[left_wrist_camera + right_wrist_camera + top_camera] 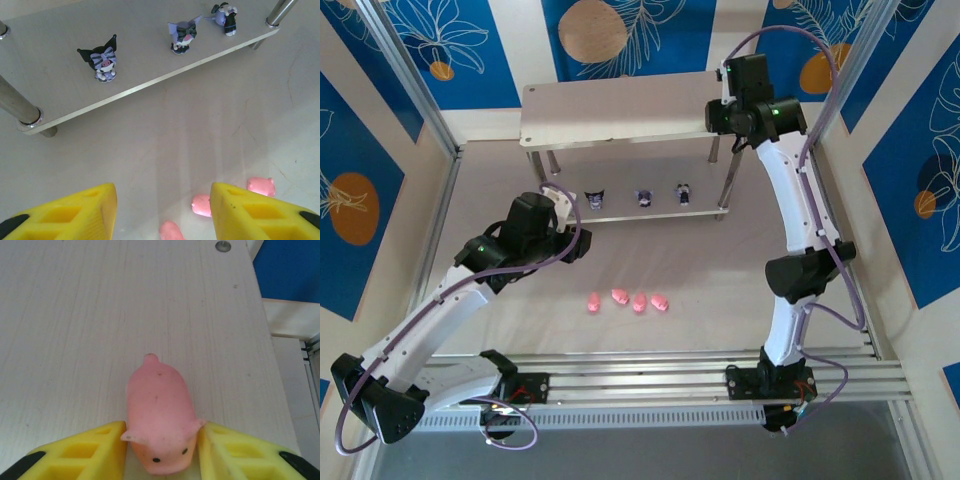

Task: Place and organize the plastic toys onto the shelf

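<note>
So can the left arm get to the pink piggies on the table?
Probably yes. The left gripper hangs part open, well above and somewhat back from the pink pigs lying on the table, with nothing between them. The shelf holding the dark toys is close by, but out of the way.

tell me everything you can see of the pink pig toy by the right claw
The pink pig toy looks like smooth, matte, slightly speckled plastic. It has a rounded oblong body, two small pointed ears, two black dot eyes and a little nub at its far end. It lies on the pale wood-grain top board of the shelf, face toward the wrist camera, between the yellow fingers of the right claw. Its ears meet the fingertips; whether they grip it I cannot tell.
</note>
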`<state>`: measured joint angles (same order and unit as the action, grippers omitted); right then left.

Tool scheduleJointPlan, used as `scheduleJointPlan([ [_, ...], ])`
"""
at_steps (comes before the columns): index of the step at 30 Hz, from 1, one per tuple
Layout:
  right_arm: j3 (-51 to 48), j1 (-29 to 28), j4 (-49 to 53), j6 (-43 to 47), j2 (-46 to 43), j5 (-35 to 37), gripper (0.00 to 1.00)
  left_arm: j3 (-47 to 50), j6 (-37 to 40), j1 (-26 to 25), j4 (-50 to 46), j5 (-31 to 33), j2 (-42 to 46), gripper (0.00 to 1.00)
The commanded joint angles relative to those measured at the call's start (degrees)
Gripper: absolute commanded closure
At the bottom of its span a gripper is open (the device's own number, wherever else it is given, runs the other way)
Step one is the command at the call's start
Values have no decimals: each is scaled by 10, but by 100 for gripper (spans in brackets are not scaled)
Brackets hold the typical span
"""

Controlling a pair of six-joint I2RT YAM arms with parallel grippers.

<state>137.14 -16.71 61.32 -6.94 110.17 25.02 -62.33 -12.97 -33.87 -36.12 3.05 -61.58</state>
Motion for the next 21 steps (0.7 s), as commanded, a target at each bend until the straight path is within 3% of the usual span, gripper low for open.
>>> scheduleJointPlan([
  [1,5,4,9,-5,0,-17,57,-9,2,5,-11,-4,13,47],
  [4,4,4,6,-8,-4,-25,50,-9,1,5,-12,-4,15,47],
  [6,1,5,2,-11,-9,-35,39,-8,1,5,-14,-3,16,47],
  [7,-5,5,-3,-15,-15,-38,29,-7,1,5,-14,-2,18,47],
  [10,-41,9,-36,-28,-44,-44,22,-4,1,5,-15,-1,22,47],
  [15,-119,9,-107,-37,-122,-42,17,10,1,5,-21,-10,27,47],
  [21,-261,-10,-214,-26,-282,-25,18,83,-31,-17,-16,-46,23,48],
])
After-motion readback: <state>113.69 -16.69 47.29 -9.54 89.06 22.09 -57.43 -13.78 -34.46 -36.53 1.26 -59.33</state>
